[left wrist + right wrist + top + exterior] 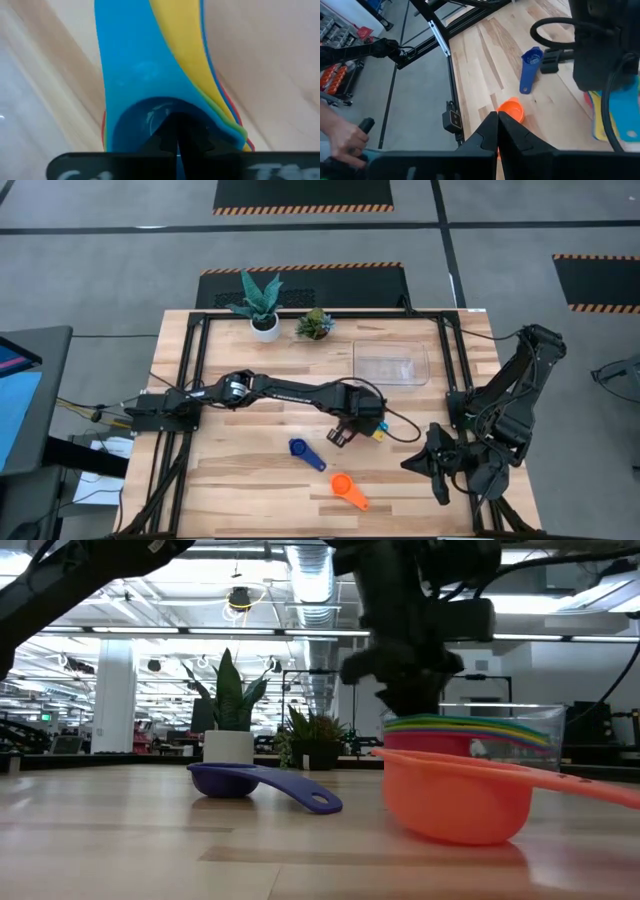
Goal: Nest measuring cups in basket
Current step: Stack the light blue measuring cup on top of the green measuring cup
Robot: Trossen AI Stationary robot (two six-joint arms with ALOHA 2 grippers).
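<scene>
A stack of nested measuring cups [470, 732] stands on the table right of centre, with a light-blue cup [135, 75] on top and yellow, red and green rims below it. My left gripper [177, 132] is shut and reaches down into the top cup. A dark blue cup [305, 452] and an orange cup [350, 490] lie apart on the table, nearer the front edge. The clear basket [390, 380] sits beyond the stack with nothing in it. My right gripper [497, 120] hangs shut above the table's right front, holding nothing. My left gripper has its shut fingertips [170, 131] down inside the bowl [145, 112] of the top light-blue cup, coming steeply from above. The handles [175, 35] point away from the fingers. The stack rests upright on the table [300, 840].
A white plant pot [264, 328] and a small green plant [315, 325] stand at the far edge, left of the basket. A person's hand [342, 140] shows beside the table in the right wrist view. Bare wood lies left of the dark blue cup.
</scene>
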